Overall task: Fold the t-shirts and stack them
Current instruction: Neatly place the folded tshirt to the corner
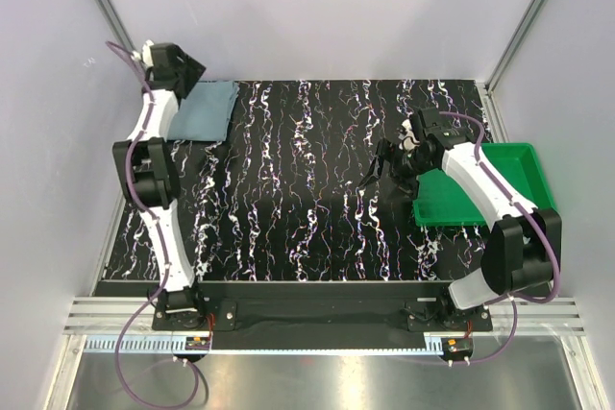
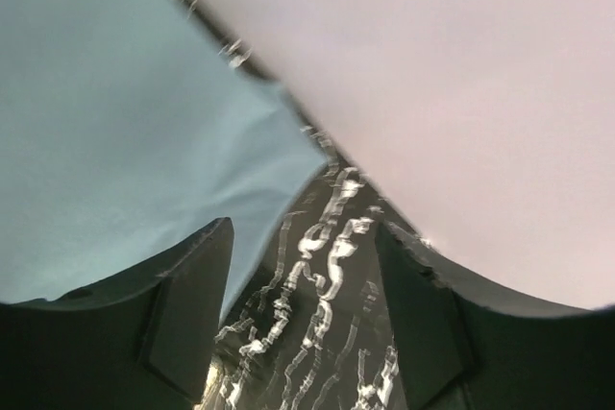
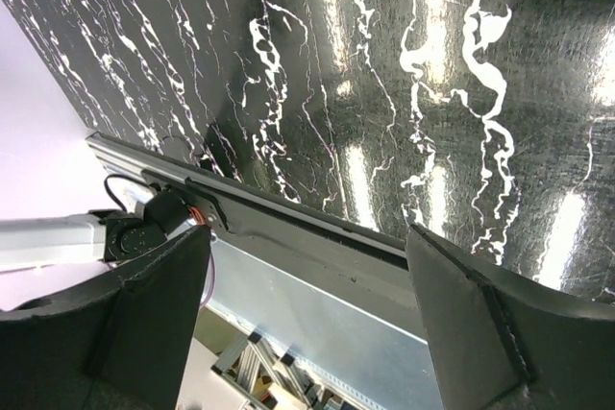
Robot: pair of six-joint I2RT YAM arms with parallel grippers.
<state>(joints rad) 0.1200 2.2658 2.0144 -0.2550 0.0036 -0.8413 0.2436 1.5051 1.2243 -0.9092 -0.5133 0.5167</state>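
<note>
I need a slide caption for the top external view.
Left gripper by a folded blue-grey t-shirt at the table's far left corner; right gripper open beside the green tray.

t-shirt [image 1: 205, 109] far left on table [image 1: 307, 199], tray [image 1: 524, 168] right

The t-shirt [image 1: 206, 110] is plain dusty blue-grey; the table [image 1: 307, 204] black with white veins (marble-like); the tray [image 1: 520, 166] green.

One t-shirt [image 1: 207, 110], one green tray [image 1: 524, 170], two arms [image 1: 154, 175] [image 1: 480, 184].
</note>
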